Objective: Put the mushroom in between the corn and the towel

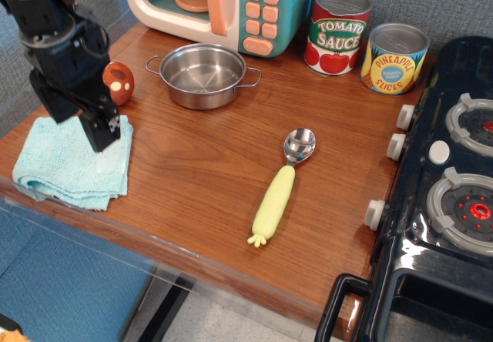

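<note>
The mushroom point(119, 81), reddish-brown with cream spots, lies on the wooden table behind the towel and left of the steel pot. The aqua towel point(69, 165) lies folded at the table's front left. The corn point(275, 202), pale yellow-green and joined to a shiny spoon bowl point(300, 144), lies in the middle of the table. My black gripper point(102, 132) hangs over the towel's far right part, just in front of the mushroom and partly covering it. Its jaws stand wide open. It holds nothing that I can see.
A steel pot point(203, 73) stands behind the middle. A toy microwave point(219, 3) stands at the back, with a tomato sauce can point(337, 31) and a pineapple can point(394, 58) to its right. A black toy stove point(447, 203) fills the right side.
</note>
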Robot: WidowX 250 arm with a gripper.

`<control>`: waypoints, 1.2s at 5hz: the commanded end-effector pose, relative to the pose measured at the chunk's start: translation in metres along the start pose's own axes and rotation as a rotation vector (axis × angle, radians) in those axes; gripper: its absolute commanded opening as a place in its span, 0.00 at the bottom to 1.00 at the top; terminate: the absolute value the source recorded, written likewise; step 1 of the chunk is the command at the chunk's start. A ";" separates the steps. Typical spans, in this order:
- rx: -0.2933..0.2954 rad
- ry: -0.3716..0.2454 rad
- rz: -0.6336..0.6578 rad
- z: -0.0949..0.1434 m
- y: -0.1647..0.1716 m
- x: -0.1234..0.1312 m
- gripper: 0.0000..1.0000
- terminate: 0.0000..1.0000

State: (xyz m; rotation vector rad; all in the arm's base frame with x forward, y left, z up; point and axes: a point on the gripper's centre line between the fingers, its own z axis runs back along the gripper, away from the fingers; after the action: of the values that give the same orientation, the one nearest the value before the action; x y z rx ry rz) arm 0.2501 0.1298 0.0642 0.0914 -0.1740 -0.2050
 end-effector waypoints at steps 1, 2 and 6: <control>0.029 -0.060 0.142 0.006 0.056 0.046 1.00 0.00; 0.042 -0.056 0.181 0.003 0.075 0.064 1.00 0.00; 0.006 0.004 0.161 -0.044 0.064 0.072 0.00 0.00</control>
State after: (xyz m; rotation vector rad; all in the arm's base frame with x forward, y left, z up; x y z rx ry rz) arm 0.3357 0.1823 0.0277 0.0686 -0.1482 -0.0286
